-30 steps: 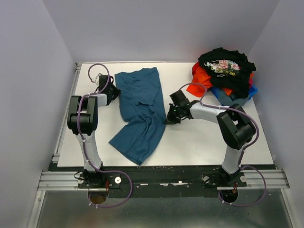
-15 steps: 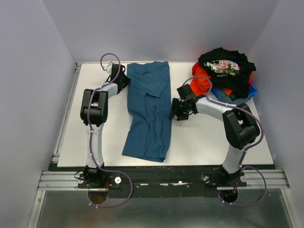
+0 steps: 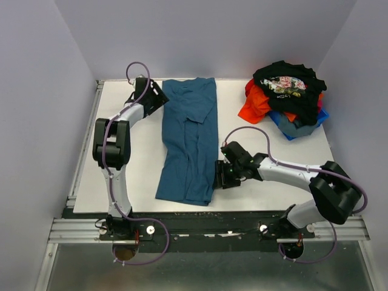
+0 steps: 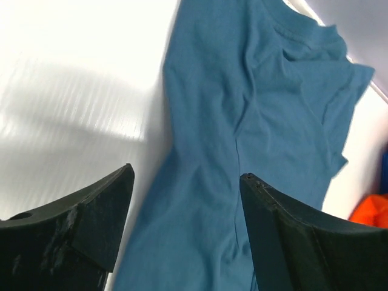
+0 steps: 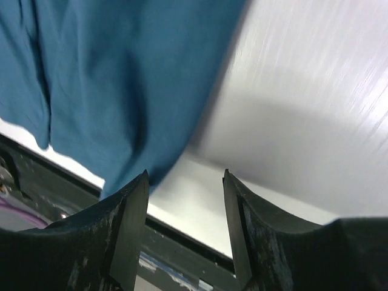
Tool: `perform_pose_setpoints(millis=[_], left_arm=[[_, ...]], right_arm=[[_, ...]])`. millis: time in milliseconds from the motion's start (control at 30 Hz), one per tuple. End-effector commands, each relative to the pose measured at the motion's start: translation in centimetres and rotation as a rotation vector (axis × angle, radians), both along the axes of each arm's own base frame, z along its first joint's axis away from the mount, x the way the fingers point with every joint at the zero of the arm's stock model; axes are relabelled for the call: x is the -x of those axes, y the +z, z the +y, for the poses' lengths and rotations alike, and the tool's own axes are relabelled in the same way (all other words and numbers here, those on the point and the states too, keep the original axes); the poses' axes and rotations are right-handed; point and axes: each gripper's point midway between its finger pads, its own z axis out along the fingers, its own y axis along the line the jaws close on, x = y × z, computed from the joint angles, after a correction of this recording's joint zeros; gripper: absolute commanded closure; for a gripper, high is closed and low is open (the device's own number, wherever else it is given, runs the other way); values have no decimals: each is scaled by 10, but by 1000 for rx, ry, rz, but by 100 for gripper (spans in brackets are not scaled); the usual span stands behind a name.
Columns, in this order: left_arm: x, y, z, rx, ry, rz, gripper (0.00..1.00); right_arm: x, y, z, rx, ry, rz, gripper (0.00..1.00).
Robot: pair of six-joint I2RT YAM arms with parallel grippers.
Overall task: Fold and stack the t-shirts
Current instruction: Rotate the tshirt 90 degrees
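Teal-blue t-shirt (image 3: 189, 142) is laid out lengthwise, centre-left of the top view, on the white tabletop (image 3: 133, 176) | left hand (image 3: 156, 97) is held open at its upper left corner | right hand (image 3: 222, 176) is held open beside its lower right hem | remaining t-shirts (image 3: 285, 97) are heaped at upper right

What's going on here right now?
Both arms are working the teal shirt, which lies in a long folded strip on the table. The left gripper is open at its far left corner, the right gripper open beside its near right edge. Neither holds cloth. The other shirts sit piled at the far right corner.
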Motion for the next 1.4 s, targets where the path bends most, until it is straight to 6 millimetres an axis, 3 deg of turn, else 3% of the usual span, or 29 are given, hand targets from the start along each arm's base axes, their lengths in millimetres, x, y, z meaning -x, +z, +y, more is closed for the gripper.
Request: perform_pose_setpoints(millis=[0, 133, 267, 400, 533, 633, 833, 1133, 1200, 1300, 1367], left_arm=[[52, 49, 5, -45, -61, -11, 15], [118, 52, -23, -47, -137, 18, 15], [182, 50, -23, -57, -141, 63, 17], [246, 30, -23, -55, -154, 151, 19], [302, 11, -24, -67, -153, 240, 22], [333, 6, -26, -73, -133, 275, 23], [372, 1, -20, -55, -104, 305, 27], [399, -17, -9, 32, -12, 310, 35], [404, -23, -8, 42, -9, 323, 35], [413, -27, -10, 51, -25, 362, 36], [417, -27, -12, 60, -45, 379, 40]], right_arm=[[28, 1, 7, -55, 20, 27, 41], [50, -11, 0, -30, 43, 62, 41], [50, 1, -7, -42, 15, 17, 41], [43, 19, -25, 2, -57, -46, 40], [41, 41, -12, -93, -34, -86, 39], [40, 40, -2, -106, -19, -51, 41], [52, 17, 19, -162, 20, 44, 46], [65, 6, 30, -217, 38, 94, 57], [71, -1, 26, -207, 39, 116, 67], [76, -6, 17, -188, 17, 125, 95], [77, -5, 8, -169, 2, 109, 99]])
